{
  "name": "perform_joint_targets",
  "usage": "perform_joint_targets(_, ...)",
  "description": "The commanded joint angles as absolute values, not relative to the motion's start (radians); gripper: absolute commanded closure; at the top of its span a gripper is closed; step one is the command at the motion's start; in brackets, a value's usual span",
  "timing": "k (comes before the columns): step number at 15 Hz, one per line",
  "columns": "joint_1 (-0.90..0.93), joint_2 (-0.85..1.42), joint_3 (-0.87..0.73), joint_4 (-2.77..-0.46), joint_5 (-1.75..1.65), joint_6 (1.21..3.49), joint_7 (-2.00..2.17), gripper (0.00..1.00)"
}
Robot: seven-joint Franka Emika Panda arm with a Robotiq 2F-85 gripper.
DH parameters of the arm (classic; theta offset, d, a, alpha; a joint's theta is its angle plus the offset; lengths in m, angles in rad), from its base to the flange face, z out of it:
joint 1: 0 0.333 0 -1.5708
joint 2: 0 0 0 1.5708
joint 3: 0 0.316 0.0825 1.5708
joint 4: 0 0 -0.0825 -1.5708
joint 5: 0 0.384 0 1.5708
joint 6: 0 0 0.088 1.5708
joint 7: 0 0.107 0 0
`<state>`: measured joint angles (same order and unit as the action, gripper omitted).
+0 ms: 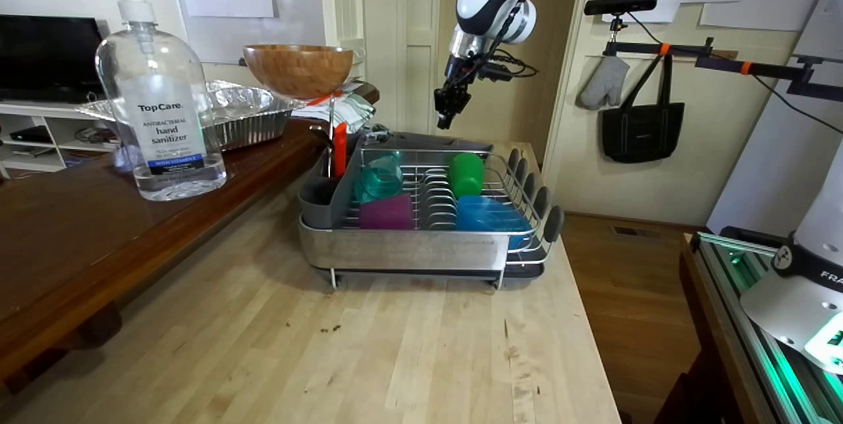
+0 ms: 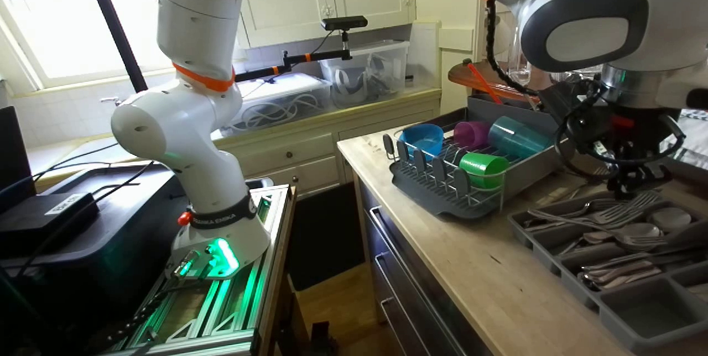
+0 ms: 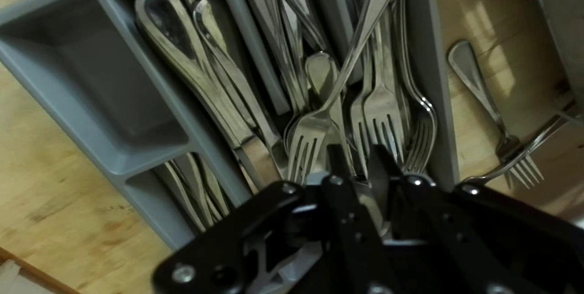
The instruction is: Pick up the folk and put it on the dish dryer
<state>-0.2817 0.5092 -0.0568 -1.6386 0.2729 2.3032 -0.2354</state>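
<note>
Wrist view: looking past the gripper (image 3: 357, 154) into a gray cutlery tray (image 3: 121, 173). Reading a narrow gap between the fingers (image 3: 337, 170), with cutlery in sight through it, so released; can't tell about contact. Can place a metal fork (image 3: 317, 123) slantwise on top of other cutlery, with tines near the fingers in frame, depth unclear; more forks (image 3: 383, 107) in the slot along the wall; a loose fork (image 3: 488, 104) outside on the wooden countertop (image 3: 68, 221); table knives (image 3: 200, 79) two slots over. Can't single out the one for the task. In an exterior view: see the gripper hanging above and beyond the dish dryer (image 1: 405, 249), too dark to judge its opening. Can pick out a green cup (image 1: 465, 174), teal cup (image 1: 382, 177), purple cup (image 1: 387, 212) and blue bowl (image 1: 490, 216) in the dish dryer, same in both exterior views. Get a black tote bag (image 1: 642, 131) and gray oven mitt (image 1: 604, 81) against the wall only here. In an exterior view: see the gripper just above forks and spoons (image 2: 670, 218) in the tray; can't tell if touching. Get the tray near the dish dryer but apart; a clear storage bin (image 2: 368, 71) at the back only here.
</note>
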Motion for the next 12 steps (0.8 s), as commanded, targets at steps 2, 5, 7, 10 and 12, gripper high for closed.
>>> perform_joint_targets(2,-0.292,0.547,-0.04,-1.637,0.286,2.287,-0.241,0.44)
perform_joint_targets(5,-0.289,0.579,-0.032,-1.619,0.291,2.271,-0.224,0.22)
perform_joint_targets(7,-0.288,0.596,-0.029,-1.611,0.289,2.26,-0.214,0.07)
perform_joint_targets(10,-0.292,0.622,-0.028,-1.591,0.292,2.233,-0.191,0.0)
perform_joint_targets(12,-0.297,0.625,-0.03,-1.587,0.302,2.209,-0.172,0.0)
